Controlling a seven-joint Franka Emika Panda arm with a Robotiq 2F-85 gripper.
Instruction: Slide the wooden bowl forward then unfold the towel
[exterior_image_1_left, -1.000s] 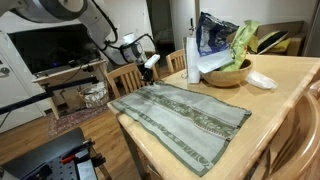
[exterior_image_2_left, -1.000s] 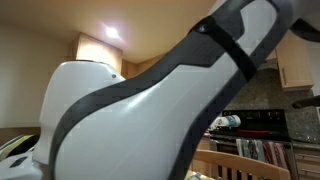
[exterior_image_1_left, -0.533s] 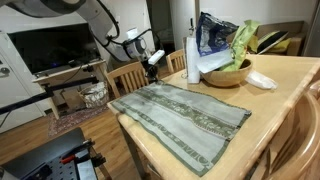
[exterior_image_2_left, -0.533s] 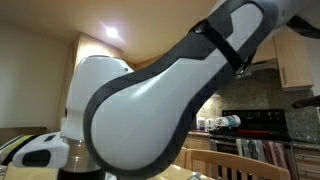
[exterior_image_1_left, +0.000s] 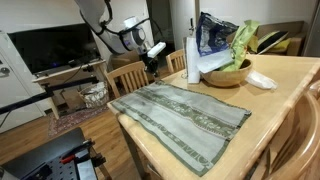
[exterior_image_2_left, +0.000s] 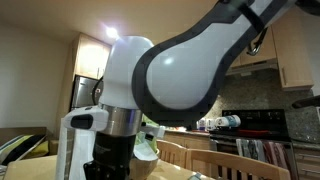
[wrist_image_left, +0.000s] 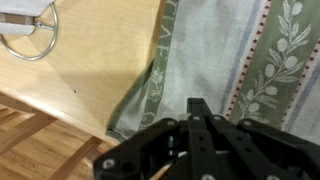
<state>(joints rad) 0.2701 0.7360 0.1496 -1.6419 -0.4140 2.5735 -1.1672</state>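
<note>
Wrist view: your pincer (wrist_image_left: 197, 108) is closed on nothing above the towel (wrist_image_left: 235, 50); limp cloth, so pinch its lower-left corner hem.

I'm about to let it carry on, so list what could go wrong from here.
The towel reaches the table edge under the shut hand; a drag there could pull it off. The wooden bowl looks loaded with a blue bag and a green one, and a paper towel roll stands beside it; a push could tip either.
</note>
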